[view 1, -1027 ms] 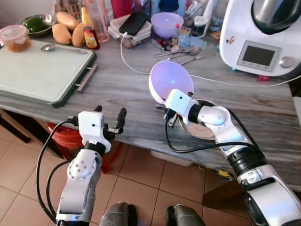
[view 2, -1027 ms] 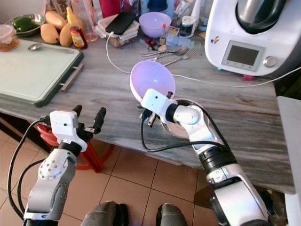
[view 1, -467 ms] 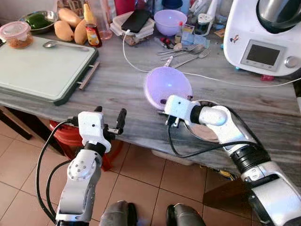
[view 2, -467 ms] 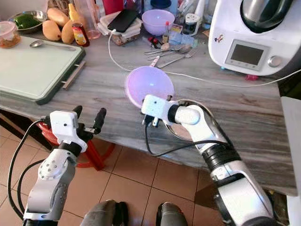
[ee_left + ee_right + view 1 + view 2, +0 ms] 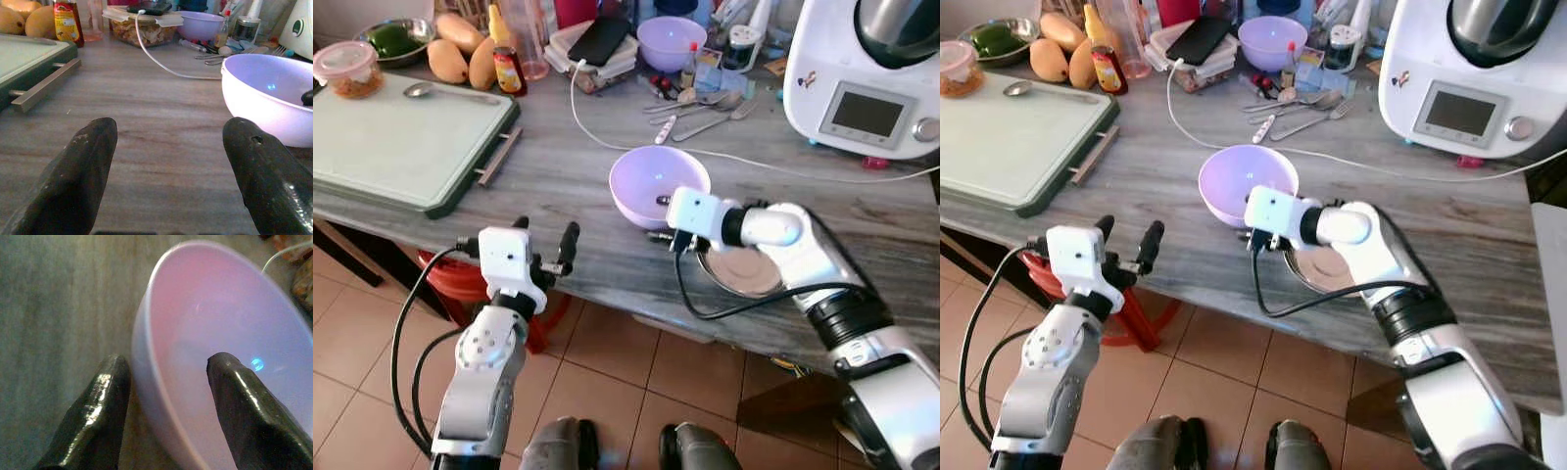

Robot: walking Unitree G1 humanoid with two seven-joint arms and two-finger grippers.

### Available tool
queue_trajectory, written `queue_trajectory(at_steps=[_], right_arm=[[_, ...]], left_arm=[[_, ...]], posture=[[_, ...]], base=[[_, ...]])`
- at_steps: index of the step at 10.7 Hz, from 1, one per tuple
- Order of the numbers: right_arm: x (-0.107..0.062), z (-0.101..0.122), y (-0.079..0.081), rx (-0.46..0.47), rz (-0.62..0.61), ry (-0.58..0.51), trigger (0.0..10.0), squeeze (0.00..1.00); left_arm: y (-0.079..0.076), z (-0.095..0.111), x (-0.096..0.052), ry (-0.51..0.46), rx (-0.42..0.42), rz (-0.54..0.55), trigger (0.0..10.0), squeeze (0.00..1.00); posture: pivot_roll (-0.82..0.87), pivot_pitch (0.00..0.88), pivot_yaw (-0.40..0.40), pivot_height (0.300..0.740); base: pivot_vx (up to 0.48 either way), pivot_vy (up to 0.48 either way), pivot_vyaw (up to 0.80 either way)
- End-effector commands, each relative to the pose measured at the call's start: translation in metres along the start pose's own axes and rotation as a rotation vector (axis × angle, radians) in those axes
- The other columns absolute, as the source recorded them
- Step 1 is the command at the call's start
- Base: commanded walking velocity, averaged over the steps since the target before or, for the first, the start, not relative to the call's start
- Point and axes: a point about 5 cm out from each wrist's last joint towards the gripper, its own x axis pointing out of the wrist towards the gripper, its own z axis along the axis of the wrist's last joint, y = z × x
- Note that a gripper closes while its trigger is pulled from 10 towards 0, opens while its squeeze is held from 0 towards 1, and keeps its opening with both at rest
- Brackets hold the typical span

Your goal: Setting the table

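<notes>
At the bottom of the head view, the robot's two dark feet (image 5: 626, 448) stand on tan floor tiles (image 5: 607, 382). Lower left of the frame, the left gripper (image 5: 544, 244) hangs in front of the counter's near edge, its two black fingers spread apart and holding nothing; a red stool (image 5: 445, 279) sits on the floor behind the arm. At centre, the right gripper (image 5: 663, 217) meets the near rim of the lilac bowl (image 5: 651, 176), which sits upright on the grey wood-grain counter (image 5: 558, 176). The wrist view shows one finger (image 5: 90, 416) outside the wall and the other inside the bowl (image 5: 220, 347), with gaps to the wall on both sides, so the fingers straddle the rim rather than pinch it. Just right of the bowl, under the right forearm, lies a round metal plate (image 5: 739, 274). Left of centre, a pale green tray (image 5: 401, 137) with a metal handle carries a spoon (image 5: 426, 91). A white cable (image 5: 607, 137) runs across the counter behind the bowl. Along the top of the frame stand mangoes (image 5: 455, 54), a sauce bottle (image 5: 506, 61), a second lilac bowl (image 5: 671, 41), loose cutlery (image 5: 700, 106) and, upper right, a white kitchen machine (image 5: 867, 69).
</notes>
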Motion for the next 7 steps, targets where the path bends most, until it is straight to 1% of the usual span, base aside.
queue_trajectory(at_steps=[1,4,5,7], right_arm=[[-0.005,0.008,-0.009,-0.003,-0.005,-0.022,10.0,1.00],[-0.015,0.019,-0.021,0.019,-0.051,-0.065,10.0,1.00],[-0.022,0.029,-0.027,0.102,-0.121,-0.139,10.0,1.00],[-0.029,0.034,-0.023,0.145,-0.206,-0.192,10.0,1.00]], left_arm=[[0.001,-0.003,0.000,0.016,0.000,-0.001,10.0,0.00],[0.001,-0.003,0.004,0.011,-0.001,-0.007,10.0,0.00],[0.001,-0.002,0.003,-0.002,-0.009,-0.011,10.0,0.00],[0.001,-0.003,0.002,0.002,-0.004,-0.009,10.0,0.00]], posture=[[-0.03,0.108,0.025,0.740],[-0.04,0.095,0.030,0.740],[-0.04,0.091,0.029,0.740],[-0.04,0.088,0.030,0.740]], base=[[0.000,0.000,0.00],[0.000,0.000,0.00],[0.000,0.000,0.00],[0.000,0.000,0.00]])
